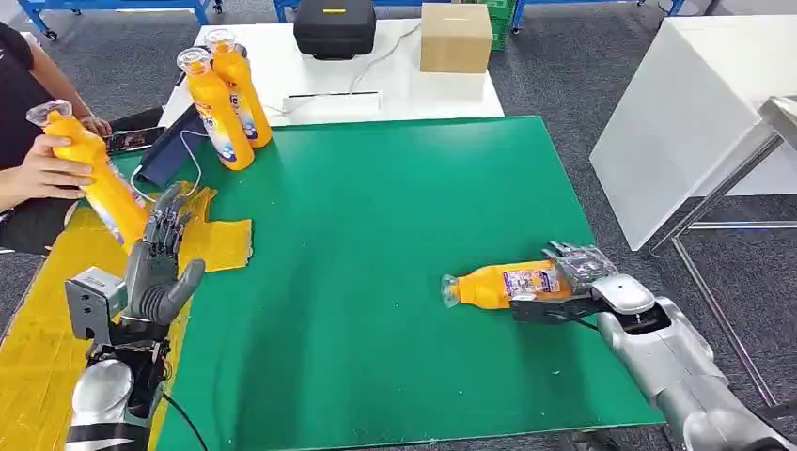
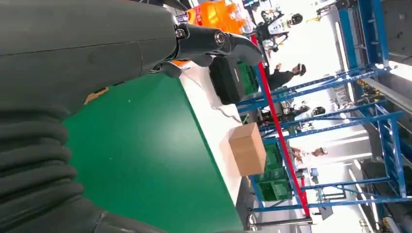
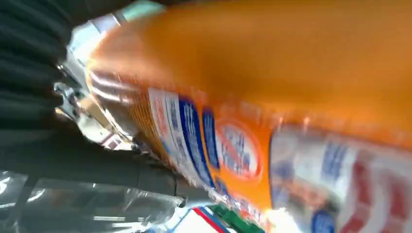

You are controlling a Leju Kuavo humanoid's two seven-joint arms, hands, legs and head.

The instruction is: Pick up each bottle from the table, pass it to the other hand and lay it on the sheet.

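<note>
The green table (image 1: 376,263) is lying before me, and the yellow sheet (image 1: 42,310) is covering its left margin. My right arm (image 1: 677,376) is reaching in from the lower right. My right hand (image 1: 573,277) is grasping a lying orange bottle (image 1: 503,284) around its base end; the bottle is resting sideways on the green surface, its cap (image 1: 450,290) pointing left, away from my palm. In the right wrist view that bottle (image 3: 272,97) is pressing close against the hand, its blue and white label (image 3: 228,150) blurred.

My left hand (image 1: 160,258) is standing upright over the sheet's inner edge, fingers (image 1: 169,221) extended and apart, holding nothing. Just beside its fingertips, a tilted orange bottle (image 1: 99,178) is being held by a person's hand (image 1: 47,169) at the left edge. Two upright orange bottles (image 1: 226,99) are standing together at the table's far left corner, well apart from both my hands. Beyond them, a black case (image 1: 335,28) and a cardboard box (image 1: 456,38) are sitting on a white table (image 1: 395,89).
</note>
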